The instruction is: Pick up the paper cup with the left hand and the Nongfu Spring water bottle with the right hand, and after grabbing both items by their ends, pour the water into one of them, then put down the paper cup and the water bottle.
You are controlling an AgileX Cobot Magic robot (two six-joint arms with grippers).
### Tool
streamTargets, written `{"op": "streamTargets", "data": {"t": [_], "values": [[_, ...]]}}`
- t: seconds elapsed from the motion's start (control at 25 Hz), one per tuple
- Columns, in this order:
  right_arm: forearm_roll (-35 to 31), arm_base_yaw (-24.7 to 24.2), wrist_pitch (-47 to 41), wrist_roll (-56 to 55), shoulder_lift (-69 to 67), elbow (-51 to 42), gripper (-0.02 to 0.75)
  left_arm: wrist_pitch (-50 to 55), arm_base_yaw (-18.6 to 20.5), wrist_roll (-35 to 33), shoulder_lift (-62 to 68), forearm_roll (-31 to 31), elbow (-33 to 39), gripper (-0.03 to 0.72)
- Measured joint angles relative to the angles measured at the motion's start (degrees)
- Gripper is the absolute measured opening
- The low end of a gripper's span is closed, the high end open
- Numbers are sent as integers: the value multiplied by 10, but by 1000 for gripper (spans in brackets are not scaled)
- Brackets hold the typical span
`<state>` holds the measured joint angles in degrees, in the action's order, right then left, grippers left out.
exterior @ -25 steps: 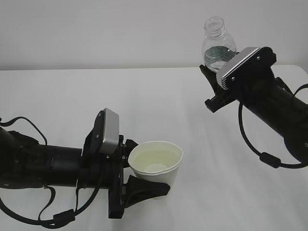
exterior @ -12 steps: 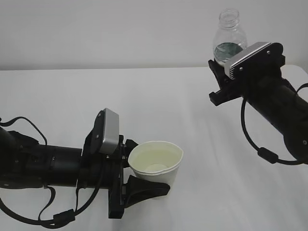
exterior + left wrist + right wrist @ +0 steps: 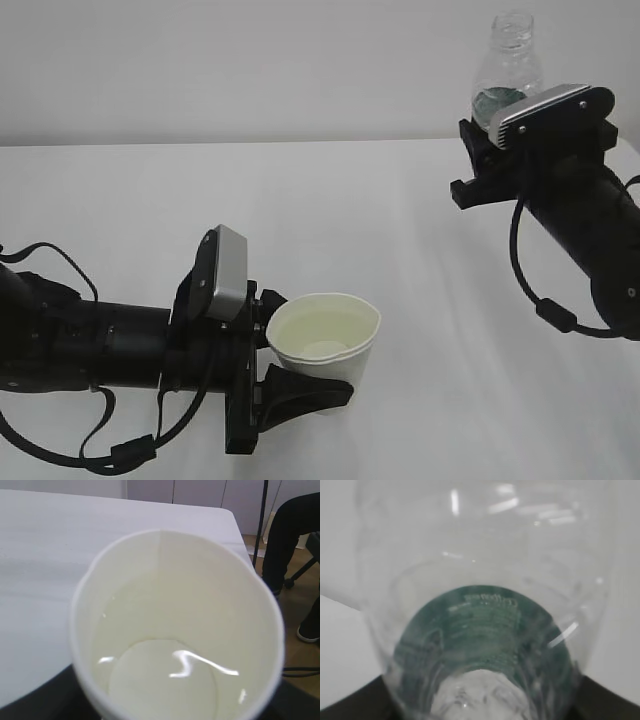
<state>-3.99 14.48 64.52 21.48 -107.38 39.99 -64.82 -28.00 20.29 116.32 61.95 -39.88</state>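
Setting down comes next: your right end effector (image 3: 478, 150) grips the bottle (image 3: 507, 70) upright, neck up, high above the tabletop (image 3: 330, 210); your left end effector (image 3: 300, 365) clasps the cup (image 3: 322, 345), water inside, tabletop just beneath.

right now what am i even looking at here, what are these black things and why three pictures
The black things are two robot arms, each ending in a two-finger hand with a small camera on its wrist. One picture is taken from outside, looking across a white table; the other two come from those wrist cameras.

The left hand grips a white paper cup from the side. Its own camera looks straight into the cup, where clear water lies in the bottom.

The right hand holds a small clear water bottle upright and uncapped, lifted off the table at the right. Its camera shows the bottle very close, with the green label seen through the plastic.

Nothing else shows on the table.
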Motion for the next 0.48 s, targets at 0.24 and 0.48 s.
{"op": "streamTargets", "data": {"t": [0.24, 0.48], "values": [[-51, 0, 0, -4, 0, -1, 416, 0, 0, 0, 0, 0, 0, 470], [-99, 0, 0, -5, 0, -1, 416, 0, 0, 0, 0, 0, 0, 470]]}}
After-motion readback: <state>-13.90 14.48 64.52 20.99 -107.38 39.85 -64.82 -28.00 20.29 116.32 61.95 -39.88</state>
